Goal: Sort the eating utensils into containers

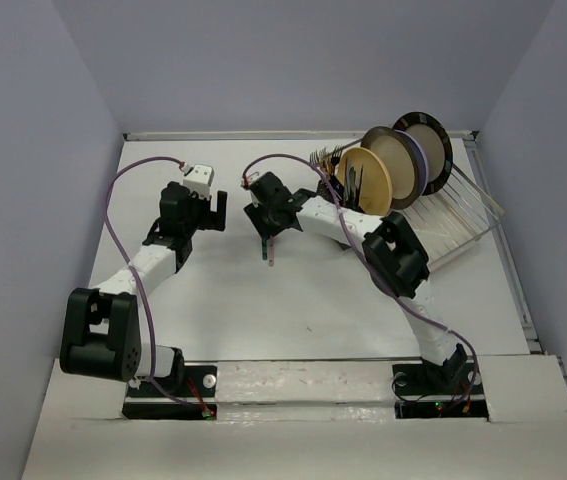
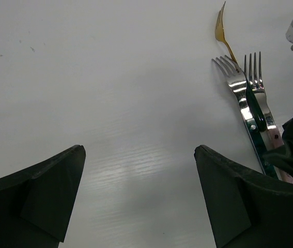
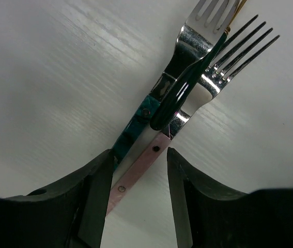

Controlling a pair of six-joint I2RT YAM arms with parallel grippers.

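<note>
Landmark: wire dish rack [image 1: 458,225], with round plates [image 1: 366,180] standing on edge in it.
Caddy: black caddy [image 1: 347,186] at the rack's left end, with fork heads rising out of it. Its compartments cannot be told apart.
Loose utensils: three forks lie bundled on the white table [image 1: 313,300], left of the rack and well apart from it.
Green-handled fork [image 3: 136,121]: flat on the table, beside the pink-handled fork [image 3: 141,165], with a strip of table between the handles.
Gold fork [image 2: 221,28]: its dark glossy handle lies across the necks of the other two.
Right gripper [image 3: 138,155]: down over the bundle. Its jaws are partly spread and straddle the green and pink handles. A gap shows beside the pink handle, so there is no pinch.
Left gripper [image 2: 138,155]: further left of the rack than the bundle. Its jaws are spread wide over bare table and hold nothing.
</note>
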